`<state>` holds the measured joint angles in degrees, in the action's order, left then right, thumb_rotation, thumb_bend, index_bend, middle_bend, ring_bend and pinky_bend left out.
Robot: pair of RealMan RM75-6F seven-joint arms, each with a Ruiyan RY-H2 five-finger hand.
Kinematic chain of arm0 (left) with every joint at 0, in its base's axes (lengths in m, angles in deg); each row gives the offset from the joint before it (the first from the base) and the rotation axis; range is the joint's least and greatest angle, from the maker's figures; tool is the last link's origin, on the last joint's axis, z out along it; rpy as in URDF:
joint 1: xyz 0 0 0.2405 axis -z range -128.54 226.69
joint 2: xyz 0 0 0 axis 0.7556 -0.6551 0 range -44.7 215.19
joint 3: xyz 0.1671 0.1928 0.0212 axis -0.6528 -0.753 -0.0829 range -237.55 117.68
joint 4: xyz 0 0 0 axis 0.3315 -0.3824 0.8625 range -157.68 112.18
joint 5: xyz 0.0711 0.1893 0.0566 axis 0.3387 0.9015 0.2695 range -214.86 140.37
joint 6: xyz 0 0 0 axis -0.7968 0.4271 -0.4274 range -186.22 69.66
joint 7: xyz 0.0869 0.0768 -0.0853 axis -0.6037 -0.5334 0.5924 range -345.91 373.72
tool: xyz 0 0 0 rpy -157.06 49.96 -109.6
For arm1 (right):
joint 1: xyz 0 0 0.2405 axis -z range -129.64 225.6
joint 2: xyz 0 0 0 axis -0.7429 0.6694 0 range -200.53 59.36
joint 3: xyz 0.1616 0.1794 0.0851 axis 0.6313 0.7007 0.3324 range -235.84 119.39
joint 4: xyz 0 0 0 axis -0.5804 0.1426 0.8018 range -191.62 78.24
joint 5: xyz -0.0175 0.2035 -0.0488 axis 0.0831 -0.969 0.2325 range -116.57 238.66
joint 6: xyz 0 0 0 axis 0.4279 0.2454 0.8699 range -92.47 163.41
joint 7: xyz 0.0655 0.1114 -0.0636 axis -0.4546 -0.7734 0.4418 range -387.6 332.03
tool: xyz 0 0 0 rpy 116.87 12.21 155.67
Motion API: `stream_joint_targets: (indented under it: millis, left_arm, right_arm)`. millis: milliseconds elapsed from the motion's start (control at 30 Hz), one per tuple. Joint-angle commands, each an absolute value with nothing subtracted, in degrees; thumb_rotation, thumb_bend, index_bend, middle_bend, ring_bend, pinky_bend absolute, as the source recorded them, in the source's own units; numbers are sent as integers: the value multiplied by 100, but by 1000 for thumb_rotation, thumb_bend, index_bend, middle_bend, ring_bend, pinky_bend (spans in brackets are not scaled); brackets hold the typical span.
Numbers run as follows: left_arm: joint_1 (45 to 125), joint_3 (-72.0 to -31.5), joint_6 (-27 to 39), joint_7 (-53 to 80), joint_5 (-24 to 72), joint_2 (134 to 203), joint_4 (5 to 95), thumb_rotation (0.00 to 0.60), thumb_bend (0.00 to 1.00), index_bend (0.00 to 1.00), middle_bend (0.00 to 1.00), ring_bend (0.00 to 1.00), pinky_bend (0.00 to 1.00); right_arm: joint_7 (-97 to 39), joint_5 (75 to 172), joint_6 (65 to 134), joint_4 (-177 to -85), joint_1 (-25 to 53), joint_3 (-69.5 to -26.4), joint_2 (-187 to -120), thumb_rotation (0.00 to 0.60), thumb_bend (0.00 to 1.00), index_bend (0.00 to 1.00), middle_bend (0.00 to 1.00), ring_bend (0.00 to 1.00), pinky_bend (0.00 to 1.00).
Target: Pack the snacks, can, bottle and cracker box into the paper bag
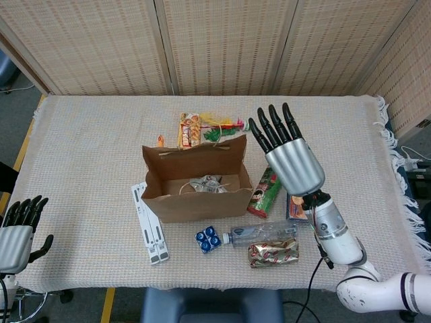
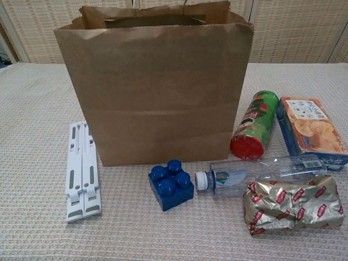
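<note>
Head view: right hand [image 1: 293, 161] empty, fingers spread, above can [image 1: 264, 192] lying just below-left, long axis toward the table's far edge, beside paper bag [image 1: 192, 205]; left hand [image 1: 17, 235] empty, well apart.

Bag [image 2: 157, 87]: matt brown paper, lightly creased. Tablecloth [image 2: 32, 109]: coarse woven cloth, beige, fringed at 3 o'clock. Bottle [image 2: 261, 171]: clear glossy plastic. Snack pack [image 2: 293, 204]: crinkled shiny foil. Block [image 2: 170, 184]: smooth blue plastic. Right hand [image 1: 289, 158]: silvery shell, black fingers.
</note>
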<state>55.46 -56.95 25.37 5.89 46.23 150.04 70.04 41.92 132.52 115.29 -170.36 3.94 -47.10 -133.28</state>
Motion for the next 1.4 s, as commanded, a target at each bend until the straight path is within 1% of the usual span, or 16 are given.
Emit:
stream_joint_targets:
  millis: [33,133,200,267,367,567,700,900,1033,1400]
  left_arm:
    - [5543,-5695,2546,575,4625,15009,7011,600,380,14,0,0,0]
    - [5541,-5692,2555,545,4617,15018,7019,600,381,14,0,0,0]
    - [5540,-5687,2560,528,4608,15023,7025,600,381,14,0,0,0]
    - [5538,-5686,2564,520,4604,15028,7027,600,380,14,0,0,0]
    - [5538,-5683,2564,524,4600,15032,7022,600,380,14,0,0,0]
    - [5550,-5682,2541,587,4605,15019,7008,600,380,14,0,0,0]
    - [5558,-5690,2520,651,4618,15001,6995,600,381,16,0,0,0]
    - [5568,-5697,2495,724,4631,14981,6981,600,379,17,0,0,0]
    - [5572,-5699,2483,769,4632,14969,6975,600,379,19,0,0,0]
    - [5578,-5701,2472,785,4629,14957,6981,600,379,19,0,0,0]
  right_arm:
    - [3273,13507,11459,-16973,1035,-5326,-12905,600,62,0,34,0,106]
    - [2815,13477,11176,-16615,1197,-5555,-13002,600,38,0,34,0,107]
    - [2557,13348,10930,-16384,1226,-5615,-13158,600,8,0,33,0,108]
    - [2355,13093,10602,-16221,1200,-5638,-13333,600,0,0,33,0,109]
    - [2178,12612,10101,-15951,1063,-5559,-13682,600,0,0,32,0,109]
    - [2080,11800,9530,-15370,725,-5294,-14478,600,0,0,33,7,123]
    - [2241,11426,9351,-14979,470,-5170,-14963,600,0,0,44,28,135]
    - [2538,10830,9149,-14578,107,-5061,-15483,600,0,0,74,29,145]
    - [2721,10378,8992,-14468,-88,-5072,-15632,600,0,0,81,30,146]
    - [3175,9487,8817,-14103,-487,-5335,-15842,600,0,0,81,30,146]
